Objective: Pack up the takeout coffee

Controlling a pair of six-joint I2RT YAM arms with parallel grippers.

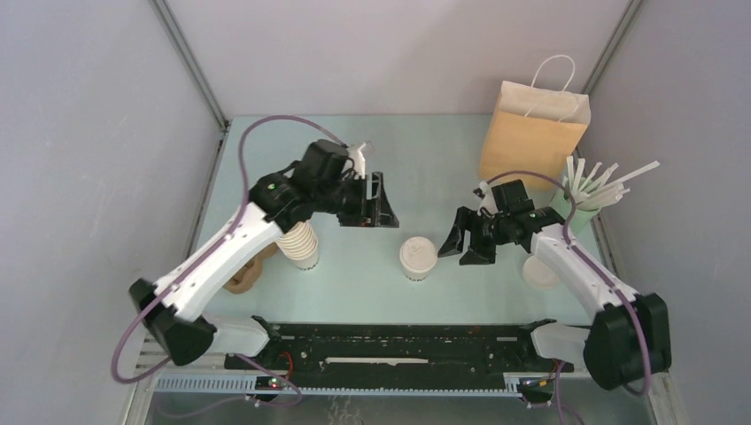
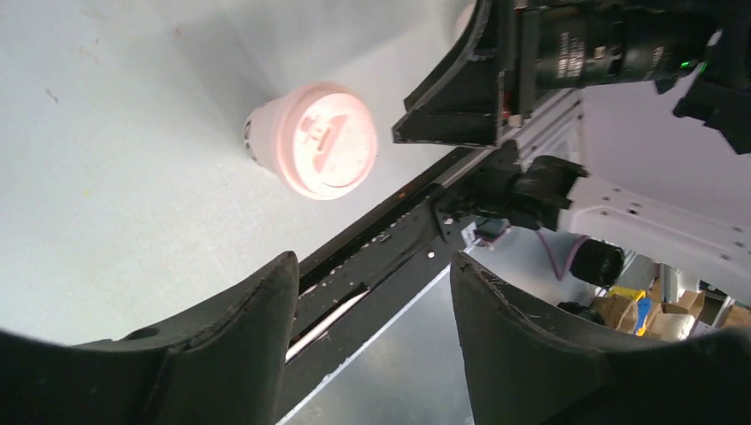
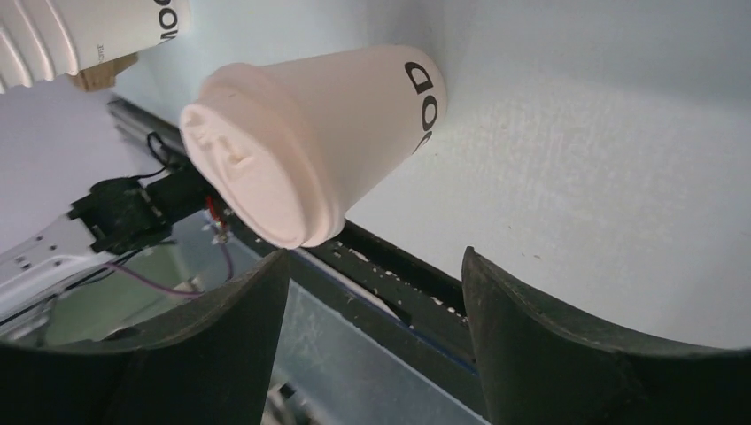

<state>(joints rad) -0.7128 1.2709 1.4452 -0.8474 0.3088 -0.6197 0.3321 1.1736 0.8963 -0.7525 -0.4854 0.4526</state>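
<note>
A pale green desk [image 1: 443, 159] sits between grey walls [image 1: 89, 133], with a black rail [image 1: 398, 341] along its near edge. The takeout coffee [image 1: 417, 258] stands upright near the middle of the desk, toward the near side, with its white lid on. Neither arm touches it.

The left claw [image 1: 379, 202] hangs above the desk, behind and to the left of the cup. Its fingers are spread wide with nothing between them, and its wrist view looks down on the lid from well apart.

The right claw [image 1: 462, 247] is low, just to the right of the cup and pointing at it, its fingers also wide and empty. In its wrist view the cup sits close ahead of the fingers without touching them.

A stack of cups [image 1: 299, 243] stands to the left of the coffee, under the left arm. A brown paper bag [image 1: 531, 133] with white handles stands upright at the far right. A holder of white straws [image 1: 589, 190] stands beside the bag, and a loose white lid [image 1: 539, 273] lies by the right arm.
</note>
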